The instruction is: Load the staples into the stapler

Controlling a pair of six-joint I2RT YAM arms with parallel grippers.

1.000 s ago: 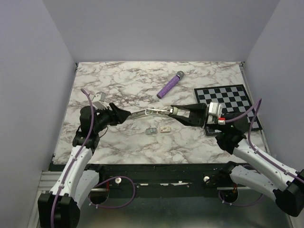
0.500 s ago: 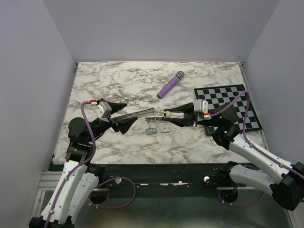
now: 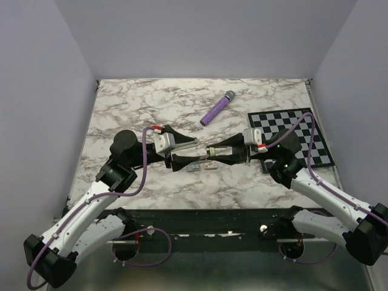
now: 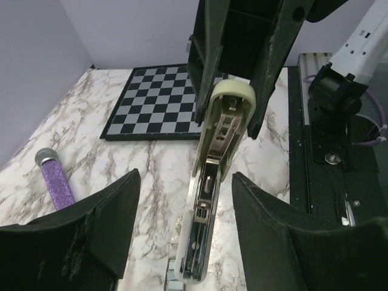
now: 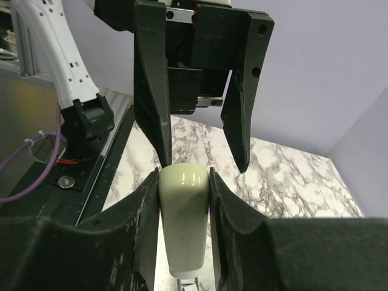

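My right gripper (image 3: 213, 151) is shut on the rounded beige end of the stapler (image 3: 203, 149) and holds it level above the table. The stapler (image 5: 183, 224) fills the gap between the right fingers (image 5: 145, 230). It is hinged open, and its dark inner rail (image 4: 206, 200) shows in the left wrist view. My left gripper (image 3: 187, 153) is open and straddles the stapler's free end without touching it. A tiny grey block of staples (image 3: 193, 167) and a cream box (image 3: 211, 165) lie on the marble just below; the stapler partly hides both in the left wrist view.
A purple cylinder with a grey tip (image 3: 217, 108) lies at the back centre, and also shows in the left wrist view (image 4: 57, 182). A black-and-white chessboard mat (image 3: 291, 130) lies on the right. Walls enclose the marble table (image 3: 133, 109).
My left arm has swung right, and its open gripper has come around the stapler's free end. My right gripper has carried the stapler slightly left.
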